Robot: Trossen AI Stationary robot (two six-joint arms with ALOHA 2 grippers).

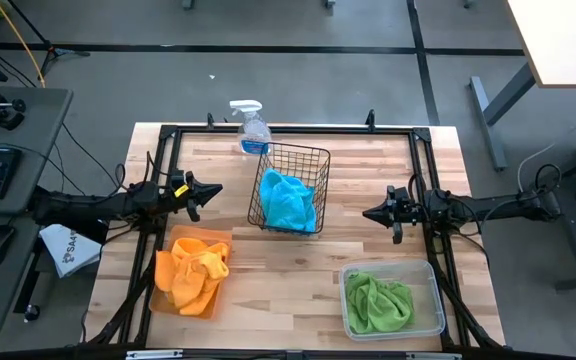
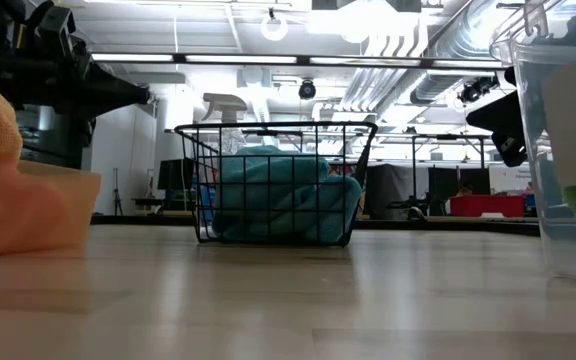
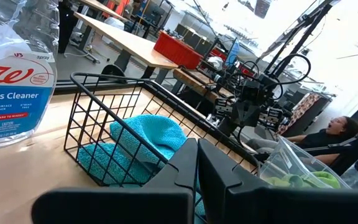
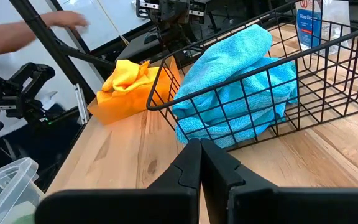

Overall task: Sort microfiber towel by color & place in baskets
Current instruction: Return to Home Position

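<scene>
Turquoise towels (image 1: 290,201) lie heaped in the black wire basket (image 1: 313,152) at the table's middle, also seen in the low view (image 2: 278,197). Orange towels (image 1: 191,270) are piled on the flat orange tray (image 1: 208,308) at the near left. Green towels (image 1: 377,302) fill the clear tub (image 1: 430,270) at the near right. My left gripper (image 1: 216,188) hovers shut just left of the basket, its fingers (image 3: 197,163) pointing at it. My right gripper (image 1: 367,213) hovers shut to the basket's right, fingers (image 4: 200,163) toward it. Neither holds anything.
A clear glass-cleaner spray bottle (image 1: 252,127) stands at the far edge behind the basket. A white printed bag (image 1: 68,248) lies off the table's left side. A person's hand (image 4: 17,31) shows beyond the table in the right wrist view. Bare wood lies between tray and tub.
</scene>
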